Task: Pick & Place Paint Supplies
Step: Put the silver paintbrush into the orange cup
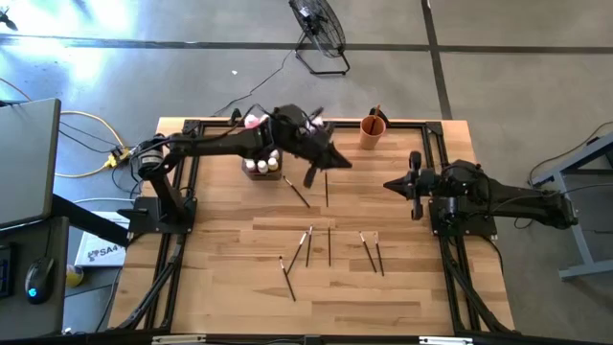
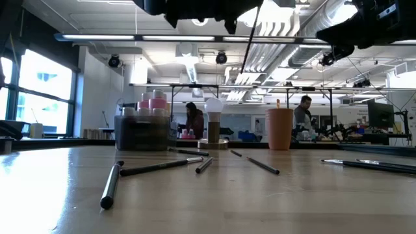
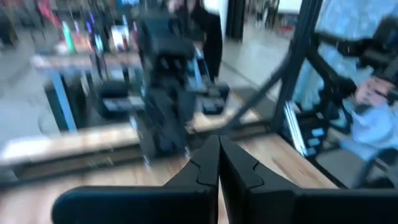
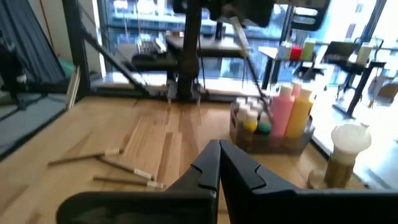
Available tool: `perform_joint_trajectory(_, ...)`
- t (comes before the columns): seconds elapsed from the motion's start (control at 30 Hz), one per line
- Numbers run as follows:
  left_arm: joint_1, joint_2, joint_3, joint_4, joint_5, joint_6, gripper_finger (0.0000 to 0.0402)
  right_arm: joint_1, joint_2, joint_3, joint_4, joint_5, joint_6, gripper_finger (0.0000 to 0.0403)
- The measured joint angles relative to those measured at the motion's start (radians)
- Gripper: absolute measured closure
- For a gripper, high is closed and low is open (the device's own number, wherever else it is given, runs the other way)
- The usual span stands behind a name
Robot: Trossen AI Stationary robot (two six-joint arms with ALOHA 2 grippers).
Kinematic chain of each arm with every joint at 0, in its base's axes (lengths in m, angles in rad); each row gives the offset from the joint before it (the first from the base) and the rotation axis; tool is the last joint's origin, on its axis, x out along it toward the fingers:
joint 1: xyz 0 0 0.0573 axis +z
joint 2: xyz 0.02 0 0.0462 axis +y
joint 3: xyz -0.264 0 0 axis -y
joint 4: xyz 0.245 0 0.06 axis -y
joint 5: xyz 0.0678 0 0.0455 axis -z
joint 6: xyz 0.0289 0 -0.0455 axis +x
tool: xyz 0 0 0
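With the left gripper [image 1: 326, 158] pinching a paintbrush [image 2: 252, 38], keep the brush vertical and lower it slowly into the orange cup [image 1: 373, 131] just beyond, while the right gripper [image 1: 395, 184] waits pressed together.

The left wrist view is smeared by blur. In the low view both arms [image 2: 195, 10] are cut off at the top edge. The paint bottles [image 1: 261, 165] lie half hidden under the left arm.

Robotics lab in an open industrial hall: exposed ceiling ducts [image 2: 286, 39] and strip lights, polished concrete floor [image 1: 517, 77], wooden test table [image 1: 239, 287] on black framing, floor fan [image 1: 321, 34], people at workbenches [image 2: 305, 114] behind.
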Motion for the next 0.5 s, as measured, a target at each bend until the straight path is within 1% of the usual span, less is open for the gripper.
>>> perform_joint_trajectory(0.13, 0.027, 0.0, 0.0, 0.128, 0.003, -0.042, 0.0401, 0.0, 0.015, 0.0, 0.092, 0.0, 0.025, 0.0401)
perform_joint_trajectory(0.27, 0.046, 0.0, 0.0, 0.194, 0.002, -0.123, 0.0401, 0.0, 0.058, 0.0, 0.202, 0.008, 0.026, 0.0401)
perform_joint_trajectory(0.37, 0.054, 0.0, 0.0, 0.209, -0.003, -0.18, 0.0401, 0.0, 0.129, 0.0, 0.328, 0.01, 0.02, 0.04)
perform_joint_trajectory(0.5, 0.05, 0.0, 0.0, 0.208, -0.007, -0.186, 0.0401, 0.0, 0.236, 0.0, 0.509, 0.007, -0.008, 0.0392)
